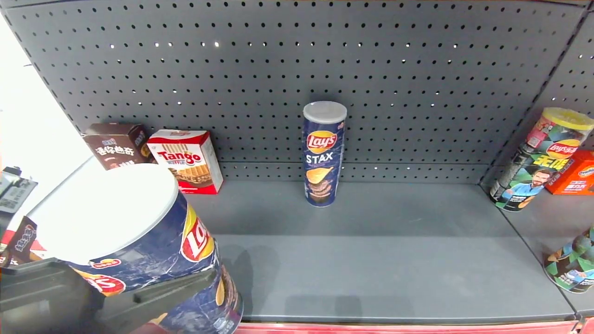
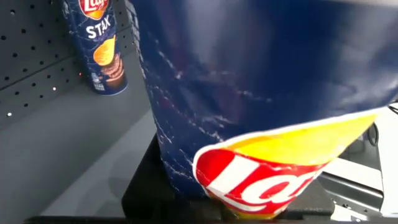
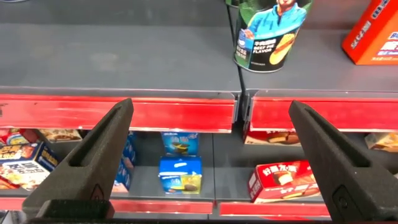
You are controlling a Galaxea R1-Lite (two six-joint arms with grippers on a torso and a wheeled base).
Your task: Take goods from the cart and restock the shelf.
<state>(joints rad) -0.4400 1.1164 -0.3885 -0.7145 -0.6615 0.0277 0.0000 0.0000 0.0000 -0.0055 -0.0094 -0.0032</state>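
Left gripper is clamped on a blue chip can, holding it upright with its white lid on top at the front left of the shelf. Right gripper hangs spread and empty before the shelf's red edge. Step in hand, by judgement: placement. The next move calls for carrying the can inward to the bare deck between the wafer box and the standing can, seating it flat, then releasing.

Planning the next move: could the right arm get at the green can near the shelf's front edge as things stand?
Probably yes: the right gripper is open and empty, facing the shelf front, and nothing stands before the green can.
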